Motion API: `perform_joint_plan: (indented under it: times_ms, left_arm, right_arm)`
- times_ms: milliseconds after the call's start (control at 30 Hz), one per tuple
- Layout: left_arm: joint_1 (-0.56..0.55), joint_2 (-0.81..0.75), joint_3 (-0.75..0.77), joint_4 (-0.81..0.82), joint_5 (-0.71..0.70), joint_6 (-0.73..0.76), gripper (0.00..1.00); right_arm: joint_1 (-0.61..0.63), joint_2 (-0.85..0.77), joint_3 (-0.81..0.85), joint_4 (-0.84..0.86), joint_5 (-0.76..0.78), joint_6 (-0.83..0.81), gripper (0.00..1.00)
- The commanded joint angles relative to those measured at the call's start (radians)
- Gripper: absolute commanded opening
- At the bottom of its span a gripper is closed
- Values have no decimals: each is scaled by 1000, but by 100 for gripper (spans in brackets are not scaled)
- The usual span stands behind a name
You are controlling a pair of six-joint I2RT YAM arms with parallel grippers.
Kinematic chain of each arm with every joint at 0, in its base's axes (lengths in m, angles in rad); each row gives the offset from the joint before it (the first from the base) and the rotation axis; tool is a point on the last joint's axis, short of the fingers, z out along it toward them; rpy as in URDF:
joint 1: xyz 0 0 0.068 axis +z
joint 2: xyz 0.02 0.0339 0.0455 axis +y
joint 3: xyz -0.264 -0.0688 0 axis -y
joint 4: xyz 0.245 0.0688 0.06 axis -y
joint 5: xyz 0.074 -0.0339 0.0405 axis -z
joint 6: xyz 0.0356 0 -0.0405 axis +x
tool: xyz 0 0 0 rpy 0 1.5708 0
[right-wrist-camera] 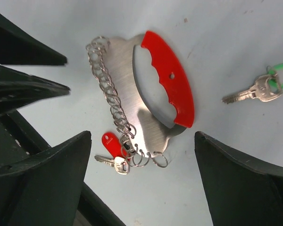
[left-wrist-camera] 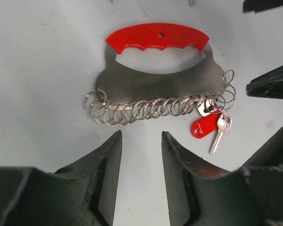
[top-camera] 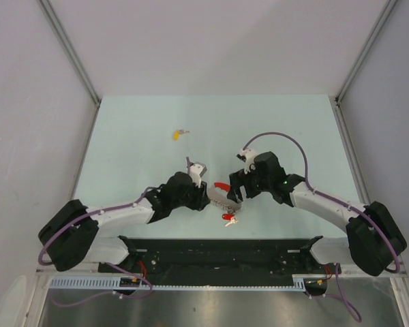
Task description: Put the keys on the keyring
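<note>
The left gripper [left-wrist-camera: 140, 162] and right gripper [right-wrist-camera: 144, 186] are both released and empty. The keyring [right-wrist-camera: 172, 82] lies flat on the table [top-camera: 273, 122] between them; the green-looped key [right-wrist-camera: 257, 89] lies near it, the yellow-headed key [top-camera: 176, 134] well apart.

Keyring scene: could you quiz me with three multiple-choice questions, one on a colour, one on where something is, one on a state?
1. The keyring's curved band is: A blue; B green; C red.
2. The yellow-headed key lies: A on the keyring; B alone on the table, away from the keyring; C in a gripper.
3. The right gripper is: A open, holding nothing; B shut on a key; C shut on the keyring.
Answers: C, both wrist views show red; B, the top view shows it apart; A, its fingers stand wide apart.
</note>
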Motion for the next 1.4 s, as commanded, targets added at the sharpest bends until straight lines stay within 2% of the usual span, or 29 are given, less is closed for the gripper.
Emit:
perform_joint_plan:
  times_ms: [0,200,633,767,933,1200,1367]
  left_arm:
    - [-6,67,71,37,103,-56,42]
    - [-9,179,126,43,132,-70,35]
    - [-10,274,198,-55,66,-91,38]
    - [-10,293,205,-67,66,-93,42]
    - [-10,320,223,-66,95,-81,41]
    - [-15,296,228,-55,123,-87,26]
    - [-15,270,218,-63,114,-84,10]
  right_arm:
    - [-22,-73,-8,46,13,19,94]
    - [-29,-86,-17,41,11,2,94]
    - [-43,-70,-29,66,-12,-17,93]
    - [-42,-60,-35,83,-27,-17,93]
    - [-42,-54,-49,99,-35,-15,92]
    - [-40,-77,-75,110,-33,-10,92]
    - [-42,-91,-80,107,-36,-10,92]
